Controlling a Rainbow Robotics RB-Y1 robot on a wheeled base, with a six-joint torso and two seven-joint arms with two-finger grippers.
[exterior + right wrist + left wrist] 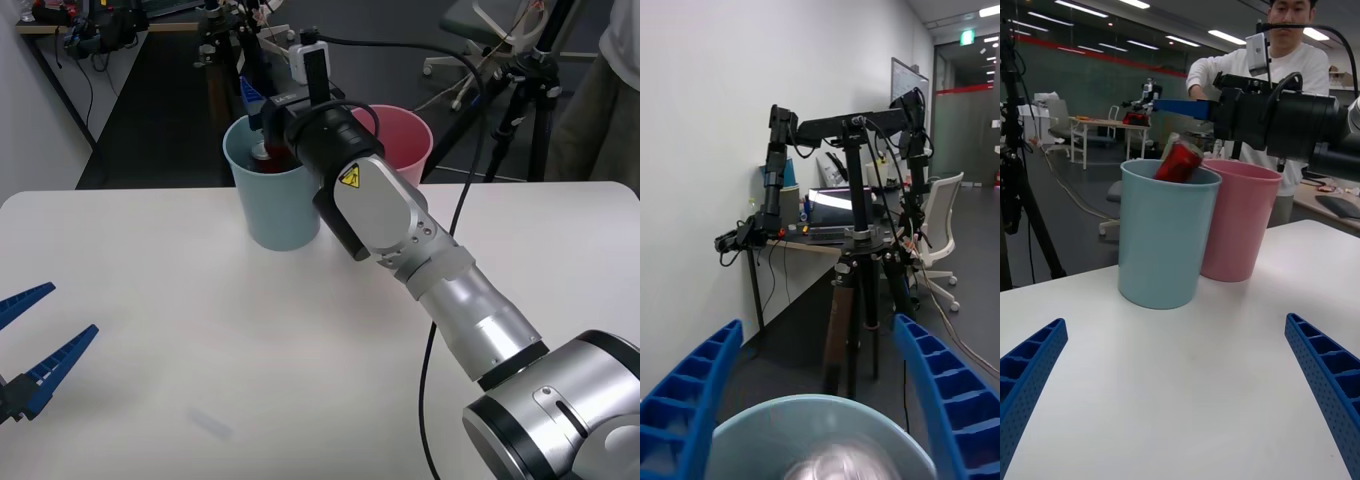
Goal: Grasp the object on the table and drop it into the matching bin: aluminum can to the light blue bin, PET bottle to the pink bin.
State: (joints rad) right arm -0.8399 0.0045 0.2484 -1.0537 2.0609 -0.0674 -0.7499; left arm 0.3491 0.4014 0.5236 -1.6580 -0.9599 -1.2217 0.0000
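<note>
While the right claw [262, 128] hung spread over the light blue tapered plastic bin [1163, 238], the small red aluminum can [1178, 162] tilted at its rim, apparently released. The left claw [30, 340] rested open over the white worktop [180, 330].

Our right tool [816, 409] hangs with its blue fingers [692, 390] spread wide above the light blue bin [752, 431]; a blurred silver can top [831, 463] shows inside at six o'clock.
</note>
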